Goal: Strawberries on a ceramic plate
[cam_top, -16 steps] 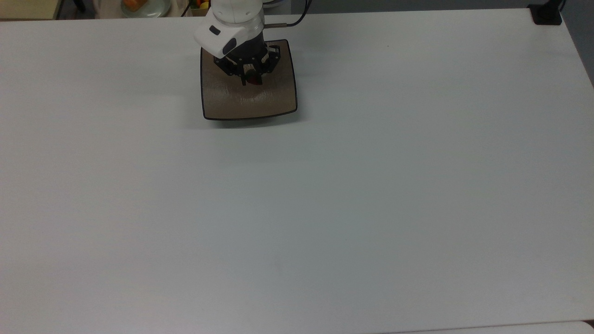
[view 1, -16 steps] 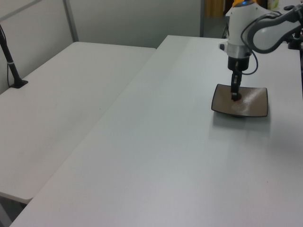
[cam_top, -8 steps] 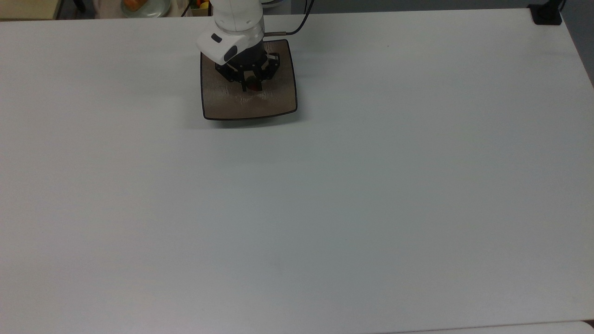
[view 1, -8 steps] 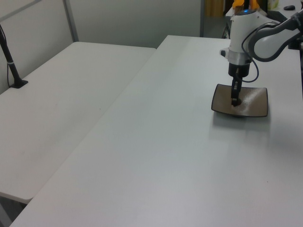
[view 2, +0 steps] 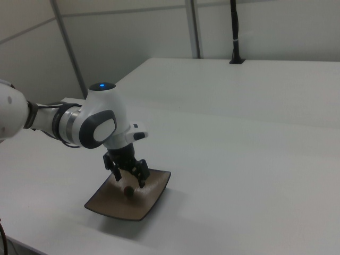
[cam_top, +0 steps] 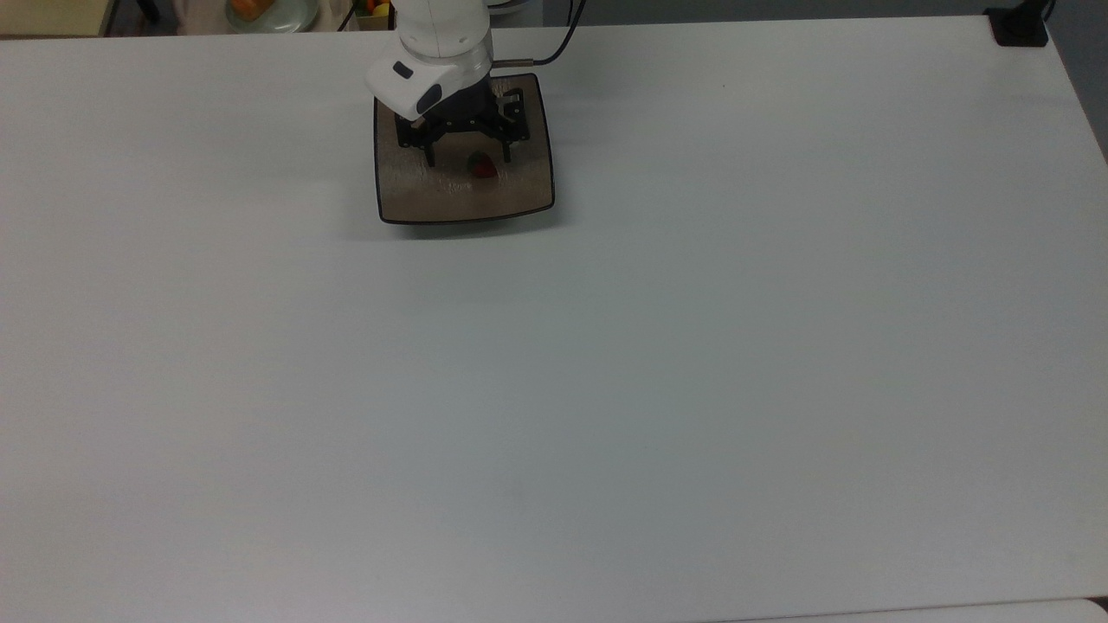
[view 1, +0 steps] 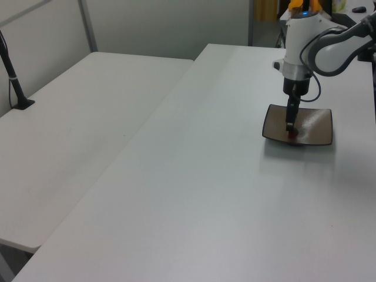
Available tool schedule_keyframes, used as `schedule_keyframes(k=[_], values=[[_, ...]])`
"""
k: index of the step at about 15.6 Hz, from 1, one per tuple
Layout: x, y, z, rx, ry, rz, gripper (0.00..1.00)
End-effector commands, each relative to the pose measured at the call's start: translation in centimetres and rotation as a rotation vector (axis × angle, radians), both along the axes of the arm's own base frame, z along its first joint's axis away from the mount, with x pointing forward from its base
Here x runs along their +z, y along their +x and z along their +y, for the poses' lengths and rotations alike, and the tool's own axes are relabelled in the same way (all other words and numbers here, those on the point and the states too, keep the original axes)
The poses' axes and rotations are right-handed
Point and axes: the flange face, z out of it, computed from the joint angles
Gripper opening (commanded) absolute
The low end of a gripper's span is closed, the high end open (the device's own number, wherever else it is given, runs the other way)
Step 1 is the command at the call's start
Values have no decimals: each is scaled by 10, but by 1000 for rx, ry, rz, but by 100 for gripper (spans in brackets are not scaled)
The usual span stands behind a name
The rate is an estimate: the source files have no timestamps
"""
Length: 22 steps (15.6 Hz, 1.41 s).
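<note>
Bench: white surface; in the top view it is bare from the plate down to the top view's lower edge and out to the top view's right edge.
Ceramic plate: square, taupe-brown, thin dark rim, upcurved edges; it sits near the bench's far edge in the top view, left of centre. In the right view it lies close to the bench's near edge.
Room around plate: open bench on the top view's left, right and lower sides; the arm occupies the side toward the top view's upper edge.
Gripper: pointing down over the plate's upper half in the top view; also seen in the left view and the right view.
Fingers: spread wide apart, holding nothing.
Strawberry: small, red, dark green cap; it lies on the plate's surface near the centre, between the two fingers and nearer the one on the top view's right, with a gap to the other. Seen also as a red spot at the fingertips in the left view and in the right view.
Background: a round pale plate with orange food beyond the bench's far edge in the top view.
</note>
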Motion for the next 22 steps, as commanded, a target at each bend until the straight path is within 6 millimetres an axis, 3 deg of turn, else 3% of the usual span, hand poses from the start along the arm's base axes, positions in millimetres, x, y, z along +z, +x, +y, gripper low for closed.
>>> schedule_keyframes(k=[1, 4, 8, 10, 13, 17, 19, 20, 22], values=[[56, 22, 5, -94, 9, -30, 100], [157, 43, 6, -136, 9, -15, 100], [279, 42, 2, -142, 32, -93, 100], [308, 38, 5, -138, 54, -114, 100], [321, 38, -2, -156, 127, -133, 100], [313, 40, -2, -152, 158, -118, 100], [305, 41, 10, -128, 143, -102, 100], [309, 34, 32, -84, 141, -99, 100], [304, 35, 37, -70, 113, -98, 100]])
